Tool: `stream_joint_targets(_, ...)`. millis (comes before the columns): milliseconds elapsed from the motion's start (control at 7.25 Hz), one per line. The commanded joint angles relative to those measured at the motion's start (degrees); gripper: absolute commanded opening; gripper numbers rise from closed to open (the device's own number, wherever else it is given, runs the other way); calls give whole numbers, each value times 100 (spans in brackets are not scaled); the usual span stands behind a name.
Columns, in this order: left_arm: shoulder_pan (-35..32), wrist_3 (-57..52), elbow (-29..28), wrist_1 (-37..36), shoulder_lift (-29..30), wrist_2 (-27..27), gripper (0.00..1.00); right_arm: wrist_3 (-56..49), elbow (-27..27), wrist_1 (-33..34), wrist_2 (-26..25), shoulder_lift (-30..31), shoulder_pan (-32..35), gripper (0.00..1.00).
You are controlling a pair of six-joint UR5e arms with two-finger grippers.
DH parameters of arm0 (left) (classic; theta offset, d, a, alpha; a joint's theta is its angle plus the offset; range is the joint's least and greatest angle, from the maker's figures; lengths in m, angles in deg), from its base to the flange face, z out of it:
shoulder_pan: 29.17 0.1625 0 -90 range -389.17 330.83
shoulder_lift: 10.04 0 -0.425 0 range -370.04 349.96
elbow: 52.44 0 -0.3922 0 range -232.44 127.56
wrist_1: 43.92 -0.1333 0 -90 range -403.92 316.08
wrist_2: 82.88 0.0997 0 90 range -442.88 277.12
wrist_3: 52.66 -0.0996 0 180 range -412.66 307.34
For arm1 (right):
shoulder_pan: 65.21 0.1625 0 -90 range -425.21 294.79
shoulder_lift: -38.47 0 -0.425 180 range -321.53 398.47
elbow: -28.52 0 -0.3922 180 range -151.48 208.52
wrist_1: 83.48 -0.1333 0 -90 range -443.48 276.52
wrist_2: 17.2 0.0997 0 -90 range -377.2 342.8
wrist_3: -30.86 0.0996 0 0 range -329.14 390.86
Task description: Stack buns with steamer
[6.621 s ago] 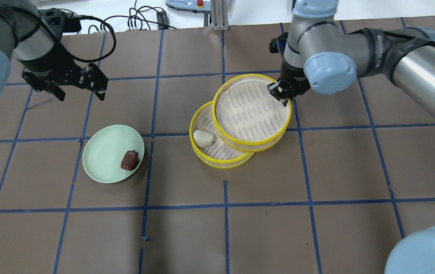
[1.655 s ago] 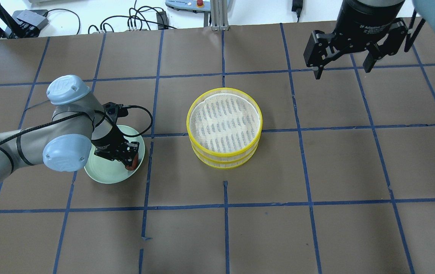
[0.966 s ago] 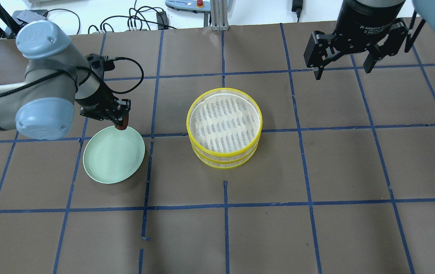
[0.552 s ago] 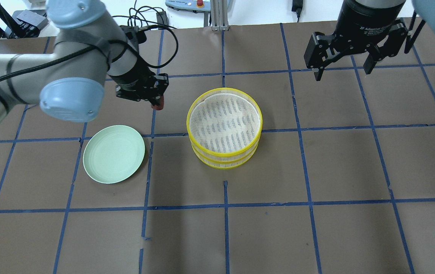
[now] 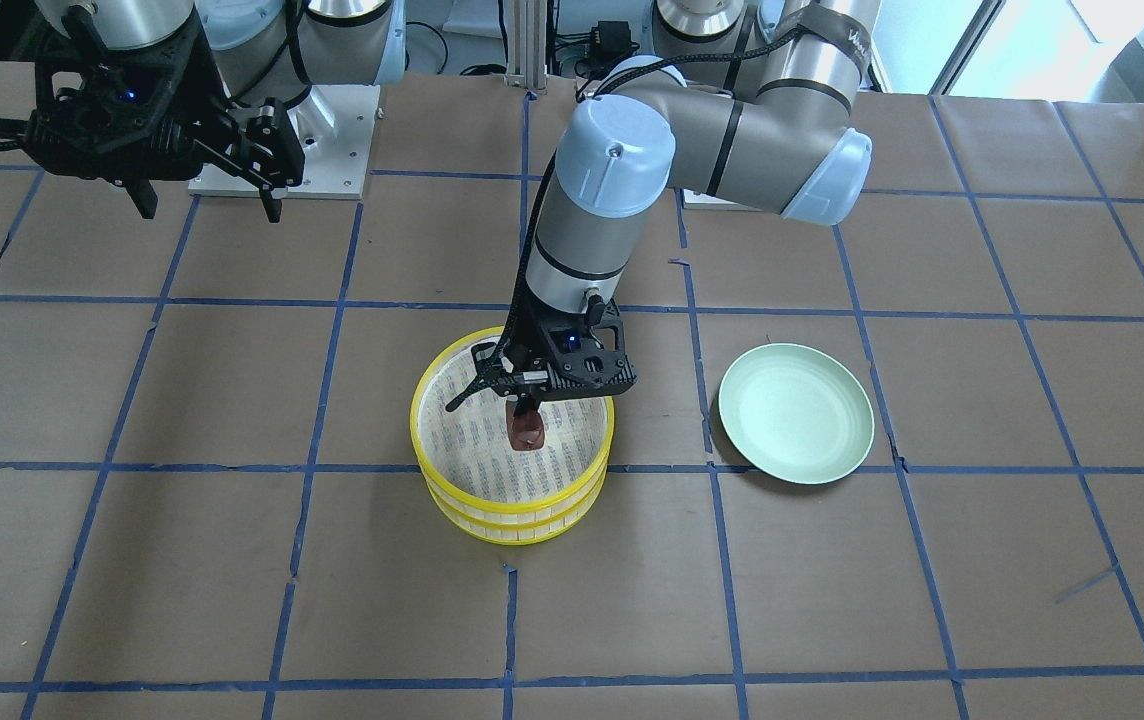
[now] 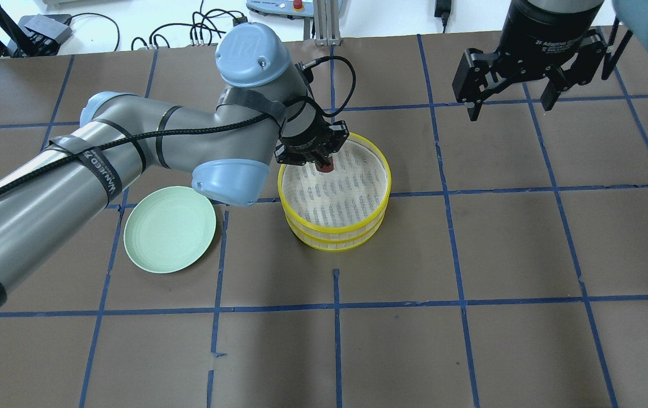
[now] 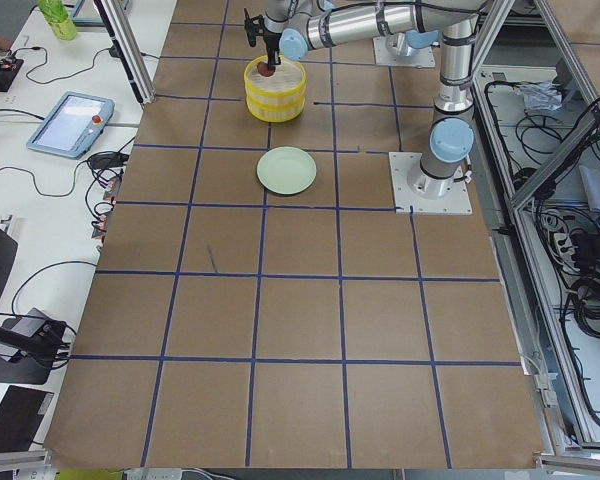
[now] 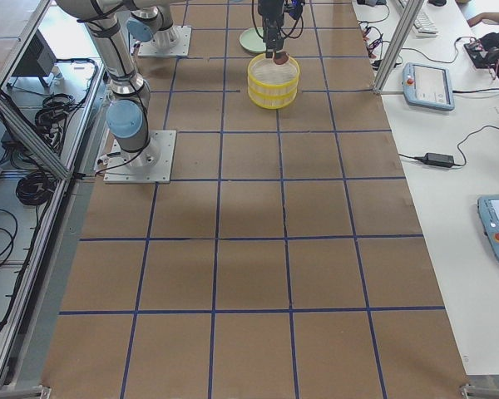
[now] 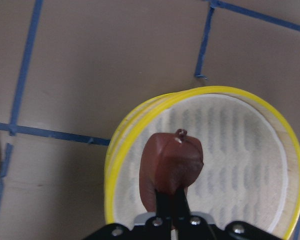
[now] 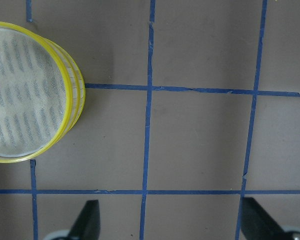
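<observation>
Dark reddish-brown blocky bun (image 5: 528, 430) hangs clamped between the jaws of the left gripper (image 6: 322, 161), over the pale slatted floor of the upper tray in a stack of two round yellow-rimmed steamer trays (image 6: 332, 238). We see the bun inside the ring of that tray's rim. Its lower end hangs clear of the floor. Apart from the held bun, the upper tray's floor shows only its slats. What the lower tray holds is hidden by the tray on top of it. The stack stands on the brown paper-covered worktop (image 6: 471, 255), which is marked with a blue tape grid. A round pale green plate (image 6: 154, 238) lies flat near the stack on the robot's left, not touching it. From overhead, the left arm's wrist and its black cable cover the stack's far left rim. The bun's long axis runs roughly upright. It is gripped at its top, and its free end, with a small nub, points down at the slats. The right gripper (image 6: 511, 107) hangs well apart over the far right of the worktop, jaws spread wide with nothing between them.
</observation>
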Motion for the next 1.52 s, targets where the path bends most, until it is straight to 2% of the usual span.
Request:
stream_joint_targets(0, -24, -23, -1, -29, -46, 1, 100, 8, 0, 43, 21, 0, 0, 100)
stream_joint_targets(138, -24, -41, -1, -20, -55, 1, 100, 51, 9, 61, 413, -9, -8, 93)
stream_joint_targets(276, -7, -241, -27, -29, -124, 70, 100, 61, 18, 61, 487, -9, -17, 99)
stream_joint_targets(414, 298, -1435, -106, 76, -325, 149, 100, 52, 35, 52, 487, -9, -17, 99)
stream_joint_targets(552, 936, -2683, -289, 877, -666, 98, 100, 52, 35, 43, 487, 0, -17, 100)
stream_joint_targets(690, 1491, -3452, -569, 1816, -1079, 97, 100, 43, 35, 43, 487, 0, -26, 100)
stream_joint_targets(828, 1870, -3947, -842, 2661, -1405, 149, 100, 34, 35, 43, 479, 0, -26, 100)
stream_joint_targets(966, 2144, -3978, -975, 3322, -1695, 185, 100, 34, 35, 43, 479, 0, -26, 100)
stream_joint_targets(1103, 2286, -3996, -968, 3703, -1881, 350, 100, 34, 35, 52, 479, 0, -26, 100)
stream_joint_targets(1241, 2296, -3979, -855, 3706, -1883, 735, 100, 26, 35, 43, 470, 0, -26, 100)
stream_joint_targets(1379, 2261, -3909, -932, 3880, -1944, 713, 100, 26, 35, 43, 470, 0, -17, 100)
